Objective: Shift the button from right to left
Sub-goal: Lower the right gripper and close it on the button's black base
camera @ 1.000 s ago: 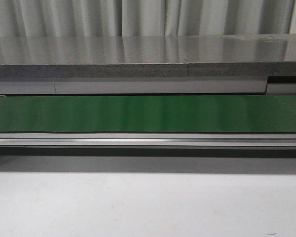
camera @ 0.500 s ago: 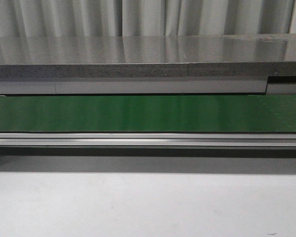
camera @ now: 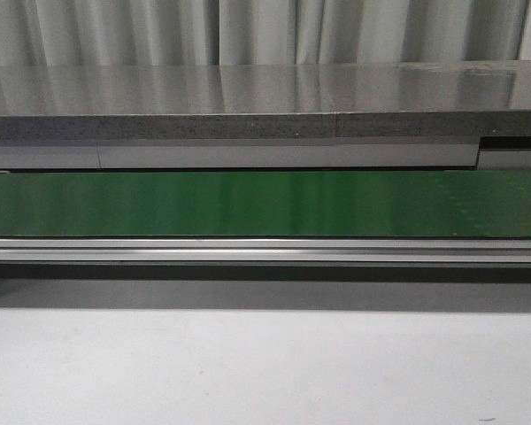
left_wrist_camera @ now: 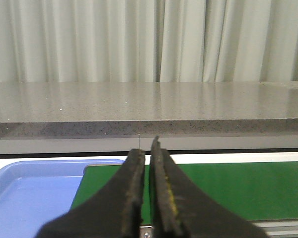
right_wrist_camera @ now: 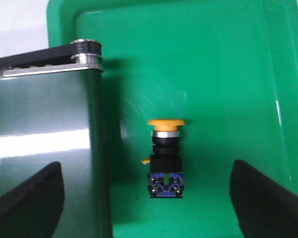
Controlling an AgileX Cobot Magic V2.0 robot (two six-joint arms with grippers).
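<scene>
The button (right_wrist_camera: 166, 157) lies in a green tray (right_wrist_camera: 228, 59) in the right wrist view. It has a yellow head, a silver ring, a black body and a blue terminal end. My right gripper (right_wrist_camera: 147, 174) is open wide above it, one finger on each side and neither touching it. My left gripper (left_wrist_camera: 148, 149) is shut with only a thin gap and holds nothing; it hangs over the left end of the green conveyor belt (left_wrist_camera: 248, 188). Neither gripper nor the button shows in the front view.
The conveyor's end with its roller (right_wrist_camera: 87, 49) stands right beside the button in the green tray. A blue tray (left_wrist_camera: 30, 198) sits at the belt's left end. The green belt (camera: 265, 204), its metal rail (camera: 265, 251) and a grey counter (camera: 265, 97) span the front view.
</scene>
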